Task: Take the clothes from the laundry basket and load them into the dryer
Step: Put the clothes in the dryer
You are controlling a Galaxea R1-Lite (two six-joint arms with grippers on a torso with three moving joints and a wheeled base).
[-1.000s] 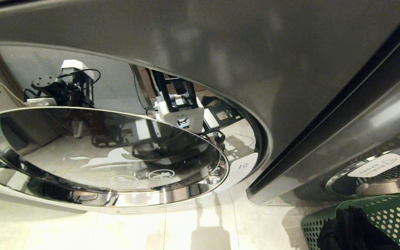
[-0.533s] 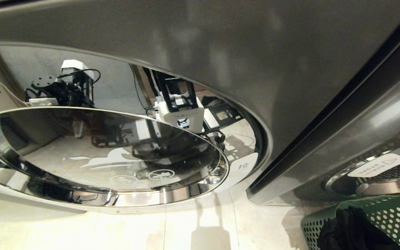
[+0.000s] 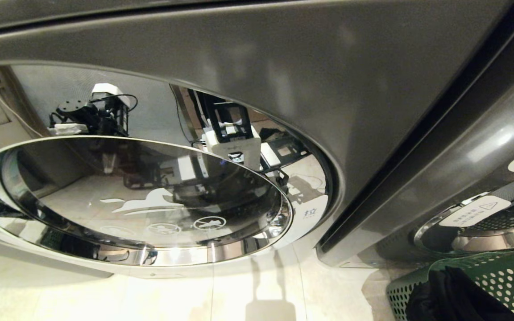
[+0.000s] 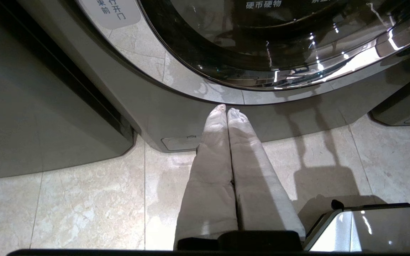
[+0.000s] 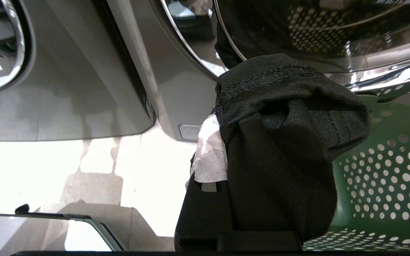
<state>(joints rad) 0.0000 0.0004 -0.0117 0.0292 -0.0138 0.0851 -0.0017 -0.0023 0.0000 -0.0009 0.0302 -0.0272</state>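
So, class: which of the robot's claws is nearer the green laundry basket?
Right. The right claw, draped in dark clothes, hangs beside the laundry basket. The left claw points at a machine's base, no basket in its view.

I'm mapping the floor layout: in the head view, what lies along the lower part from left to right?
Chrome-rimmed round glass door of a grey machine → dark gap between the two machines → second chrome-rimmed door → dark green perforated plastic laundry basket.
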